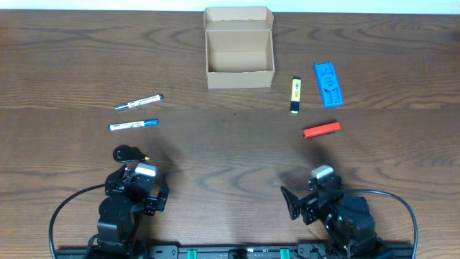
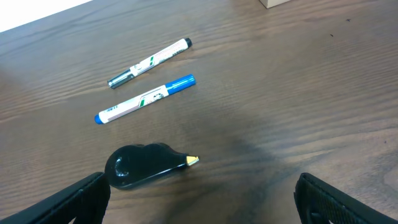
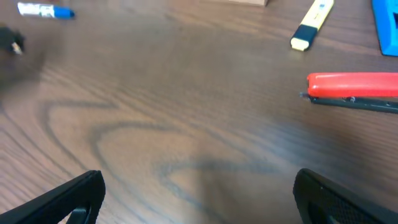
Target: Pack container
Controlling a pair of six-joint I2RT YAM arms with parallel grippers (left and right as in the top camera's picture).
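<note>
Centre lane of dark wooden table (image 1: 230,137) up to open tan cardboard box (image 1: 239,57) is left unobstructed; L side is blocked by black teardrop tape dispenser (image 1: 129,153), R by red oblong stapler-like tool (image 1: 321,129).

A: Right wrist: long red plastic tool (image 3: 353,87) clipped by the frame edge. The flat blue plastic case (image 3: 387,25) above it is clipped too.
B: Left wrist: only a corner of the small tan cardboard box (image 2: 273,2) shows.

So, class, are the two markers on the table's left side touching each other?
Apart. The left wrist view shows a strip of bare wood between the dark-capped marker and the blue-capped marker along their whole length.
</note>
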